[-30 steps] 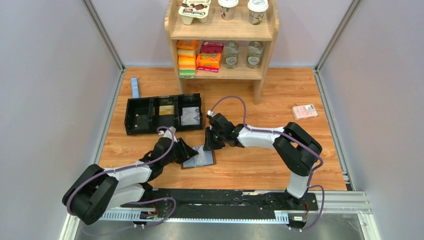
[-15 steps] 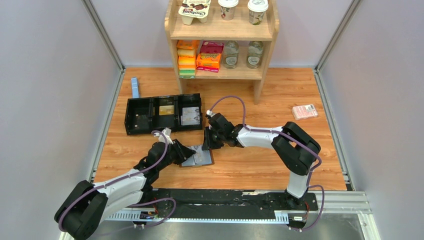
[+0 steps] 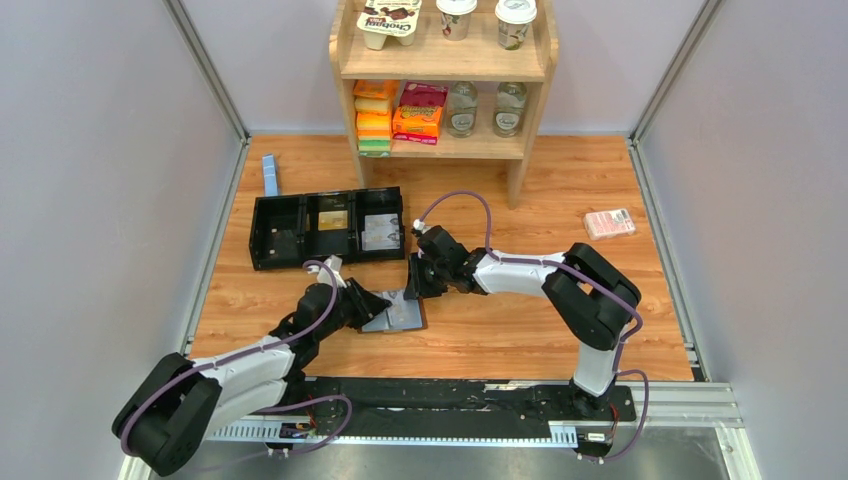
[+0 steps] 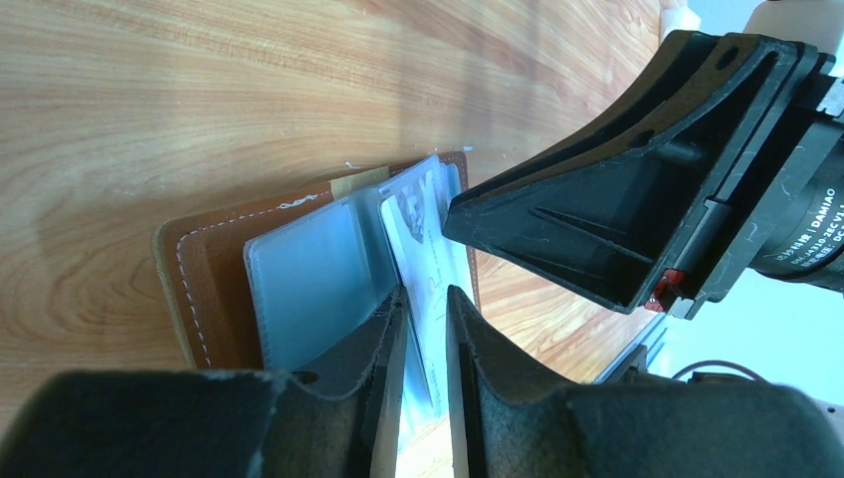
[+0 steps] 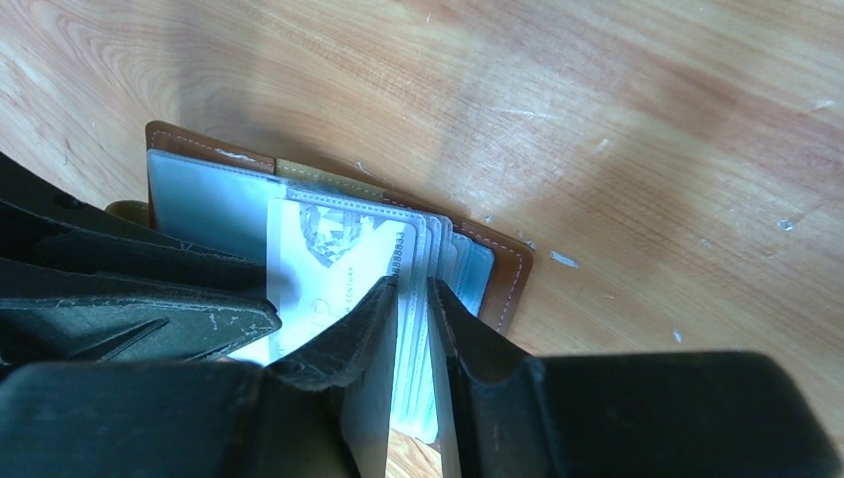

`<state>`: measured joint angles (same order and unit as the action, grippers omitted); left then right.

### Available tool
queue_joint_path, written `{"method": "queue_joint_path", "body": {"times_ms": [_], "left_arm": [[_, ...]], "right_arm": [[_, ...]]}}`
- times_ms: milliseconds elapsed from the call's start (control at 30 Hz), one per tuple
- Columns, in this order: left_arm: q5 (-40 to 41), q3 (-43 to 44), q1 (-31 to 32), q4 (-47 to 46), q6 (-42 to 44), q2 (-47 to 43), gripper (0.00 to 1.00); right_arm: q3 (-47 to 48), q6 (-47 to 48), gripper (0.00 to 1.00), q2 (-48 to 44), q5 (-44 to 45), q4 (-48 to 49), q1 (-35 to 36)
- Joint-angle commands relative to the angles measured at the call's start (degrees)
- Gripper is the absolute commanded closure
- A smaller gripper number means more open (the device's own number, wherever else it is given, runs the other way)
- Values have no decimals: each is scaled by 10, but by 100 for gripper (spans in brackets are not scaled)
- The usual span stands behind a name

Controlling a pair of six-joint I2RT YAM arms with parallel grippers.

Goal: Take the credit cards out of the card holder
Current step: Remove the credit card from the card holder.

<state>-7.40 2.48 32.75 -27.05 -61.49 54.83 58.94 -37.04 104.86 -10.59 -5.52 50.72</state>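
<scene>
The card holder (image 3: 398,316) lies open on the wooden tabletop (image 3: 520,335), toward the front edge and a little in front of the black compartmented tray (image 3: 300,232). There is bare wood on its right side and behind it, toward the shelf unit (image 3: 440,95).

Both arms crowd it. The left gripper (image 3: 376,301) comes in from the left and the right gripper (image 3: 412,287) from the right, the two nearly touching.

The left jaws are drawn to a narrow slit with a pale credit card (image 4: 416,231) running into it, seemingly pinched. The card slants across the grey-blue pockets. The right jaws are just as narrow, closed over the clear sleeves (image 5: 453,261) on the holder's brown-edged half.

Fingers hide the card's lower end and the holder's near edge. Most of the card's print is too small to read.
</scene>
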Motion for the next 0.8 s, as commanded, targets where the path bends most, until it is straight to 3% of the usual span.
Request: {"method": "queue_joint_path", "body": {"times_ms": [0, 233, 467, 567, 633, 667, 767], "left_arm": [[-7, 5, -1, -79, -22, 22, 71], [12, -12, -7, -79, -53, 49, 66], [10, -20, -9, -115, -55, 53, 70], [14, -35, -9, -122, -59, 46, 79], [16, -36, -9, -117, -58, 41, 89], [17, -38, -9, -115, -59, 39, 99], [22, -39, -10, -101, -61, 28, 100]], "right_arm": [[-8, 6, 76, 30, 1, -17, 4], [-11, 7, 76, 32, 1, -17, 4], [-12, 8, 76, 35, 0, -14, 4], [-11, 10, 76, 39, -1, -15, 3], [-13, 11, 76, 41, 2, -16, 4], [-14, 12, 76, 43, 5, -16, 4], [-15, 13, 76, 45, 14, -20, 4]]}}
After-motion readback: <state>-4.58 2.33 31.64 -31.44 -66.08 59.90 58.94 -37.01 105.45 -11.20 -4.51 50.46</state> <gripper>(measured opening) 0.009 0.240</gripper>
